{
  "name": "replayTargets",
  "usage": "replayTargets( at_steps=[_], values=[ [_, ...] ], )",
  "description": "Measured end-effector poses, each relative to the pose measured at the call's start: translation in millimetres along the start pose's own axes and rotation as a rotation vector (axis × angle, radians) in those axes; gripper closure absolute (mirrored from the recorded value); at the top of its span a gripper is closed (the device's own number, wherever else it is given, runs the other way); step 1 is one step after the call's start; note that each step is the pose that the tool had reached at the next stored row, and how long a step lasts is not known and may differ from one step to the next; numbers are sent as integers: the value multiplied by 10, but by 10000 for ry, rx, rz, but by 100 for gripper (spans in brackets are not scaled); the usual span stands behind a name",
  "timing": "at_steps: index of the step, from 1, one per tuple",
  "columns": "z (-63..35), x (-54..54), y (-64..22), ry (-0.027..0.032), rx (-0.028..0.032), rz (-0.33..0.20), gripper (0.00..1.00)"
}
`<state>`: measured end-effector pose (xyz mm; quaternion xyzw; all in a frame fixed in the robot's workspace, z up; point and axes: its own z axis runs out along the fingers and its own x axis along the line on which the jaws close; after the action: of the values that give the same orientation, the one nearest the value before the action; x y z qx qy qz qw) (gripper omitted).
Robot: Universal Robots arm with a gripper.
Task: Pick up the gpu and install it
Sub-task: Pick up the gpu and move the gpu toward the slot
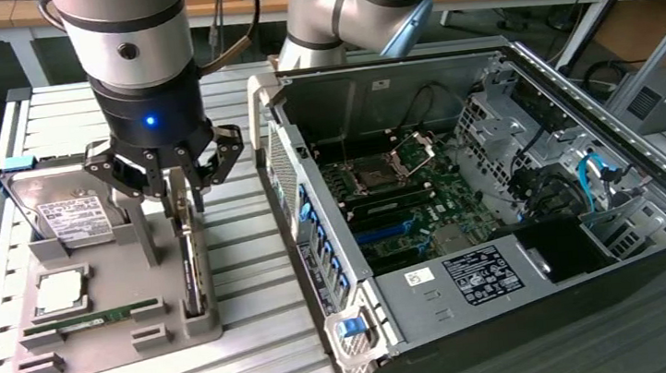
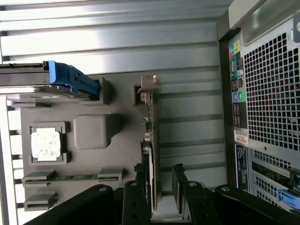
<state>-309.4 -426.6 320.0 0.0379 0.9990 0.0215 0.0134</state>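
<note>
In the exterior view my gripper (image 1: 181,200) hangs over a gray holder (image 1: 115,344) on the slatted table (image 1: 265,361), at the exterior view's left. My jaws stand part open. The gpu (image 1: 193,266) stands on its edge in a slot at the holder's side nearest the computer case (image 1: 472,320), right under my fingertips. On the far side of the gpu from the case, the hard drive (image 1: 64,215) leans upright in its own slot, close to my gripper's linkage. The processor chip (image 1: 59,289) lies flat in a pocket, and the green memory stick (image 1: 93,318) sits in a groove beside it. The case lies open at the exterior view's right with its motherboard (image 1: 391,208) exposed. Its near wall rises just beside the holder.

In the wrist view I look straight down the gpu's thin edge, with its silver bracket (image 2: 149,82) at the end away from me. My two fingers (image 2: 139,197) straddle the card, one on each face. One sits just beside the board and the other leaves a clear gap, and I cannot tell whether the near one touches. The hard drive's blue tab (image 2: 72,79) juts toward the bracket end. The case's perforated rear panel (image 2: 272,93) runs along the open-gap side.
</note>
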Motion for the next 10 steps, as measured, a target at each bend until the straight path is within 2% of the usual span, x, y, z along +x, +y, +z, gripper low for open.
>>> replayTargets(
  at_steps=[10],
  values=[
    [42,3,-12,-1,-1,0,64]
  ],
)
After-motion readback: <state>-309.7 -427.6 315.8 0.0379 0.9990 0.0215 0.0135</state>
